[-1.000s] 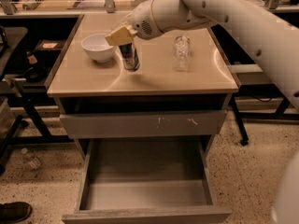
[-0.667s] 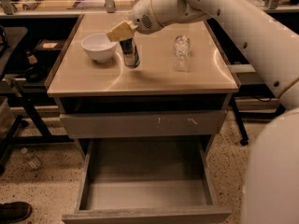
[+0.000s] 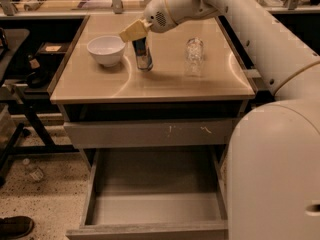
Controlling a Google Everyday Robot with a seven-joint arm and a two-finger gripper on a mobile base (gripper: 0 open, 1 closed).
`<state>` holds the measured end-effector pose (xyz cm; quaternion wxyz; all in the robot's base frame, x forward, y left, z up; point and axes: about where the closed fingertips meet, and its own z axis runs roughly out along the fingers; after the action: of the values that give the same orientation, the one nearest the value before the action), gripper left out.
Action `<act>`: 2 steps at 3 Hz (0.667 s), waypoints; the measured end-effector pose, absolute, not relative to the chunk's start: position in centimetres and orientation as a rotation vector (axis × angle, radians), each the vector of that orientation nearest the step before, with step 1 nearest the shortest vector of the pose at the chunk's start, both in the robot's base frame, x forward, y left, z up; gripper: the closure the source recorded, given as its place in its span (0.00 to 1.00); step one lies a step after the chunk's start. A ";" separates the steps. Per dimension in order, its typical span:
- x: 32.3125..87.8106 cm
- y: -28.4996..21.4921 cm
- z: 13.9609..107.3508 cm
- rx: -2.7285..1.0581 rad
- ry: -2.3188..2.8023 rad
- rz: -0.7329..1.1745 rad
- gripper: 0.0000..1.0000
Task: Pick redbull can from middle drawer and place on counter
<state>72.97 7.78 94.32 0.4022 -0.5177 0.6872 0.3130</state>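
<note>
Little has changed over the last second. The hand (image 3: 134, 31) has shifted a touch to the right and now sits at the upper left of the top of the can (image 3: 144, 55). The can is held upright just above the tabletop (image 3: 150, 86), a little farther right and back than before. The hand is pinching the can. With the can already out of the drawer (image 3: 155, 209) and held just above the tabletop, the placing looks all but done. What likely remains is a short lowering, a clean release and a withdrawal that does not tip the can.

The white bowl (image 3: 107, 57) sits just left of the can and shows nothing inside. The clear bottle (image 3: 194, 58) stands apart on the can's right, its contents unclear. The drawer is pulled out below, its grey floor bare where visible, though the arm (image 3: 270, 149) hides its right side. The scuffed front (image 3: 150, 133) above it is shut.
</note>
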 end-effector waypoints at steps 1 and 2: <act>73.9 7.4 93.2 -1.294 1.759 0.846 1.00; 74.6 7.0 92.1 -1.272 1.775 0.894 1.00</act>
<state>74.57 7.04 92.14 0.3812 -0.4984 0.6954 0.3502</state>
